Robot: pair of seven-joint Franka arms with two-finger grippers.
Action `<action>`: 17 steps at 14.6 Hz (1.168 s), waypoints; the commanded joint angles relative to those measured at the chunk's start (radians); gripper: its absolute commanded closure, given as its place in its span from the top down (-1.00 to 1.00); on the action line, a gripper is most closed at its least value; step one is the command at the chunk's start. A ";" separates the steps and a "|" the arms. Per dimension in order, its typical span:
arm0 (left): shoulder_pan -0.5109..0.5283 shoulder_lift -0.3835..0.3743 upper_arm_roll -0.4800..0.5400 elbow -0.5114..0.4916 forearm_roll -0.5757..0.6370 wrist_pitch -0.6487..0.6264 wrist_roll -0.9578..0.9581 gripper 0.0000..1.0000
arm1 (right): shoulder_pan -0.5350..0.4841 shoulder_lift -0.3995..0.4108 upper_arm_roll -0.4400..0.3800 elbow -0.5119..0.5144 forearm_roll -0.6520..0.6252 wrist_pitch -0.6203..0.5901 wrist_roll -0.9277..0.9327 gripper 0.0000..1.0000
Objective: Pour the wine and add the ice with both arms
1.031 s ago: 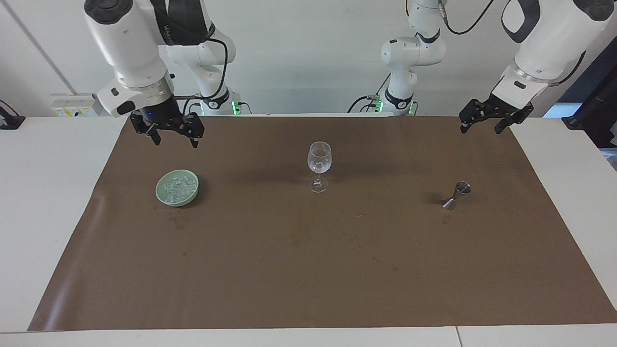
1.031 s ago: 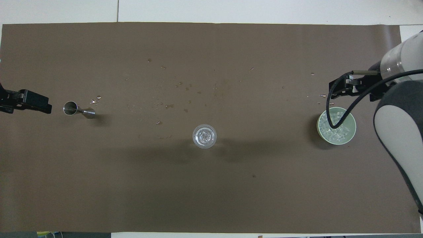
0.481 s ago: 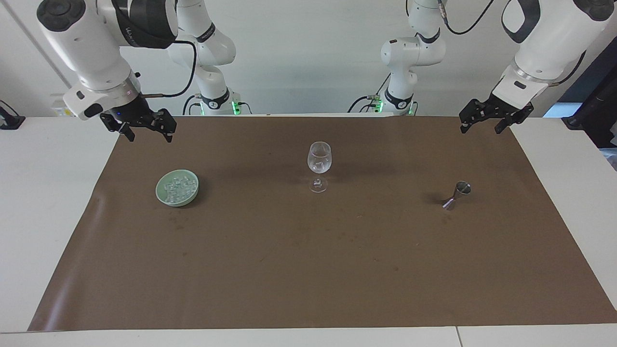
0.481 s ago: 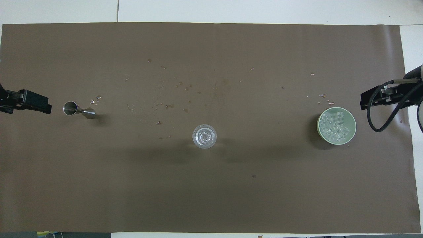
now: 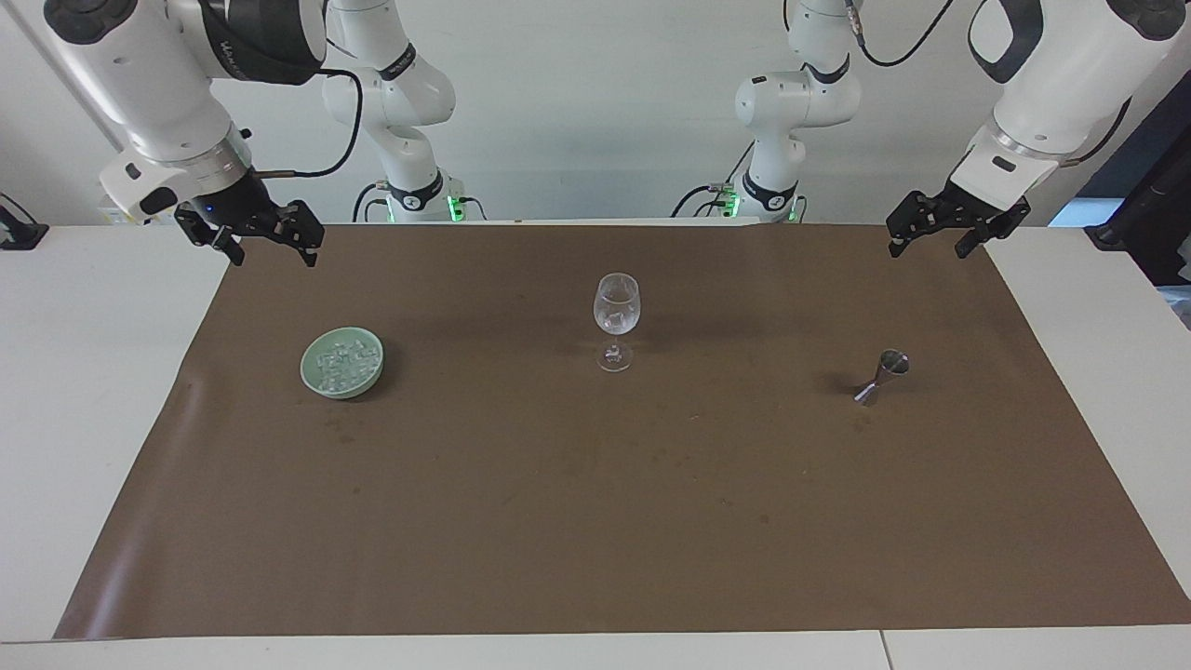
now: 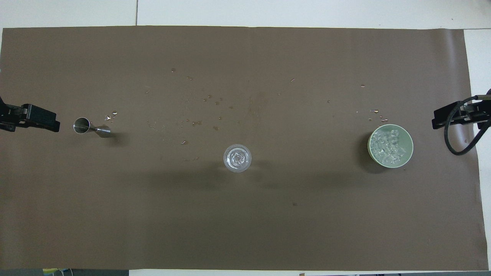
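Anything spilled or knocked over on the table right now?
Yes. The metal jigger stands upright near the left arm's end, and small droplets speckle the brown mat. The wine glass stands upright.

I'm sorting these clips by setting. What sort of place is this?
Probably a robotics lab set up as a mock bar: two white arms at a white table under a brown mat, with a wine glass, a metal jigger and a green dish of ice.

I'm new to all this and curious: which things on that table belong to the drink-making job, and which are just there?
Part of the job:
- clear stemmed wine glass
- heap of small clear ice cubes in the pale green round dish
- small steel jigger

Just there:
- brown paper sheet
- scattered droplets
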 commanded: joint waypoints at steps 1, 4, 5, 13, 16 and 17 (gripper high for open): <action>0.007 -0.028 -0.006 -0.033 0.019 0.015 0.006 1.00 | 0.001 -0.022 -0.019 -0.034 0.013 0.005 -0.024 1.00; 0.007 -0.028 -0.006 -0.033 0.019 0.015 0.006 1.00 | 0.001 -0.022 -0.019 -0.031 0.013 0.003 -0.025 1.00; 0.007 -0.028 -0.006 -0.033 0.019 0.015 0.006 1.00 | 0.001 -0.022 -0.021 -0.026 0.013 -0.001 -0.025 1.00; 0.007 -0.028 -0.006 -0.033 0.019 0.015 0.006 1.00 | 0.001 -0.031 -0.019 0.006 0.015 -0.038 -0.024 1.00; 0.007 -0.028 -0.006 -0.033 0.019 0.015 0.006 1.00 | 0.001 -0.031 -0.019 0.006 0.015 -0.040 -0.024 1.00; 0.007 -0.028 -0.006 -0.033 0.019 0.015 0.006 1.00 | 0.001 -0.031 -0.019 0.006 0.015 -0.041 -0.024 1.00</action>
